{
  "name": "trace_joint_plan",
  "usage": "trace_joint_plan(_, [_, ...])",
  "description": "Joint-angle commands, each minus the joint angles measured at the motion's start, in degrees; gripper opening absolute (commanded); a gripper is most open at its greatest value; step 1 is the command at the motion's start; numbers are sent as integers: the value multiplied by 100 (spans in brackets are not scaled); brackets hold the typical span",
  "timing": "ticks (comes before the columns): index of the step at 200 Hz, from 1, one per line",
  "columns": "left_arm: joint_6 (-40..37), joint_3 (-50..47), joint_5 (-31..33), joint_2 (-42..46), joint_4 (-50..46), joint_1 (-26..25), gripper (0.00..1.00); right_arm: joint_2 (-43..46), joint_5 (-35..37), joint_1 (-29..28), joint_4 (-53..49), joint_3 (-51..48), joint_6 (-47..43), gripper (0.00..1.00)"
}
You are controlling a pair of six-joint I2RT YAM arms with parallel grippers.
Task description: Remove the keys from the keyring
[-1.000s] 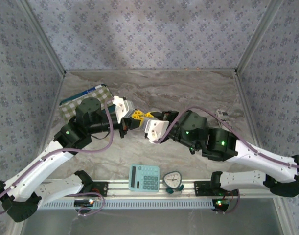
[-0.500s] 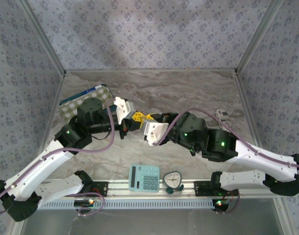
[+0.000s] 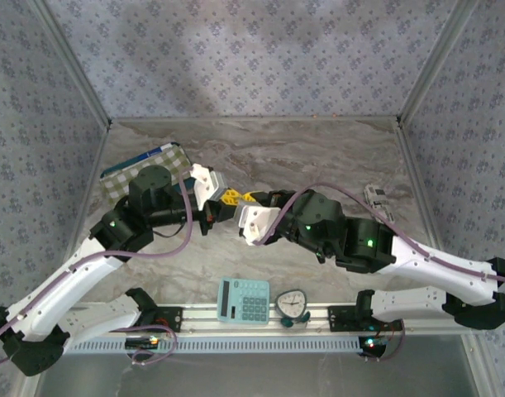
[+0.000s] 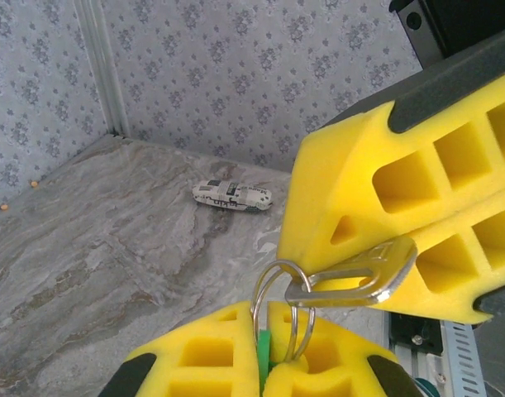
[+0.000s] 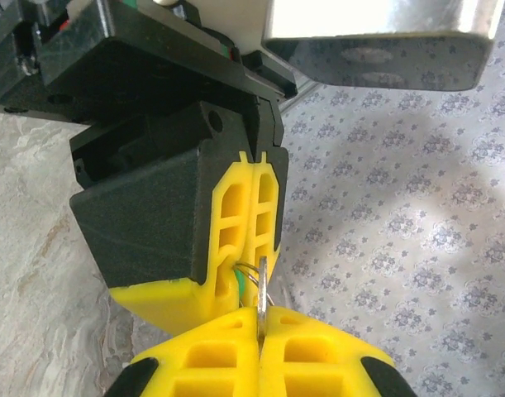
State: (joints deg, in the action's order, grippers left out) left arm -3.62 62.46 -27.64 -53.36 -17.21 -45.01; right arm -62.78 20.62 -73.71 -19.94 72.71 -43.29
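Note:
In the left wrist view a silver keyring (image 4: 278,310) stands between my two grippers above the marble table. My left gripper (image 4: 273,376) is shut on the ring's lower part, with a green tag (image 4: 264,357) pinched between its yellow fingers. A silver key (image 4: 351,277) hangs on the ring, and my right gripper (image 5: 259,331) is shut on that key (image 5: 260,299), seen edge-on between its pads. From above, the left gripper (image 3: 225,201) and the right gripper (image 3: 250,201) meet tip to tip over the table's middle.
A small toy car (image 3: 377,197) lies at the right of the table, also seen as the toy car (image 4: 232,197). A checkered case with a pen (image 3: 145,163) sits at the back left. A teal calculator (image 3: 244,299) and a small clock (image 3: 292,304) rest on the front rail.
The right arm has edged slightly left, pressing its gripper closer against the left one. Both grips have held.

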Motion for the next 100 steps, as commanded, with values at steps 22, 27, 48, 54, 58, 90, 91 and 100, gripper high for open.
trace_joint_plan(22, [131,143,366,-42,1483,37,0,-523,-923,-694,7,-481,150,0])
trace_joint_plan(27, [141,144,357,-44,1492,37,0,-548,-817,-714,107,-616,130,0])
trace_joint_plan(48, [137,144,303,-26,1519,32,0,-528,-687,-673,374,-860,132,0])
trace_joint_plan(54, [149,144,300,-12,1523,31,0,-522,-641,-673,438,-895,158,0])
trace_joint_plan(58, [153,143,294,-4,1532,36,0,-517,-639,-658,448,-907,187,0])
trace_joint_plan(90, [134,75,280,63,1604,25,0,-462,-1025,-541,591,-1039,305,0])
trace_joint_plan(91, [134,74,278,58,1606,22,0,-462,-1025,-541,591,-1039,305,0])
trace_joint_plan(100, [153,61,270,56,1607,23,0,-476,-1140,-537,588,-1038,299,0])
